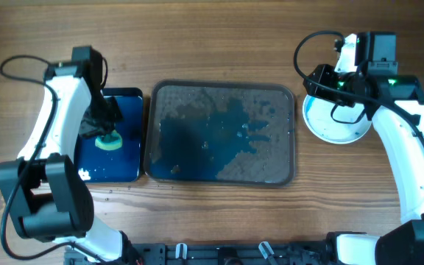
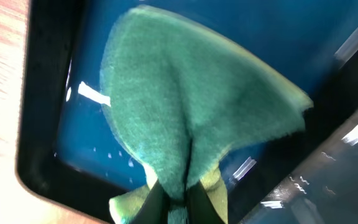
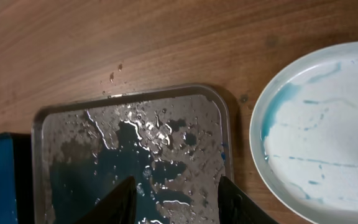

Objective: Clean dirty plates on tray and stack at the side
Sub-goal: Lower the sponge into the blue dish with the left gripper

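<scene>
Overhead: left gripper sits over the blue basin left of the tray, green sponge right at its tip, inside the basin. Tray is centre table, wet, with a blue puddle across the middle and no plate on it. White plate is on the wood just off the tray's right edge, partly under the right arm. Left wrist: left gripper clamped on the sponge, fingers pinching its lower edge so the green face fans out ahead of them and yellow backing shows at the pinch. Blue liquid and the basin's black rim lie beneath. Right wrist: right gripper has its jaws spread, nothing between them, hanging high just off the tray's right edge. Plate lies off to the gripper's right, well clear of the fingers, flat on the table, with blue streaks and a blue smear along its inner rim.
</scene>
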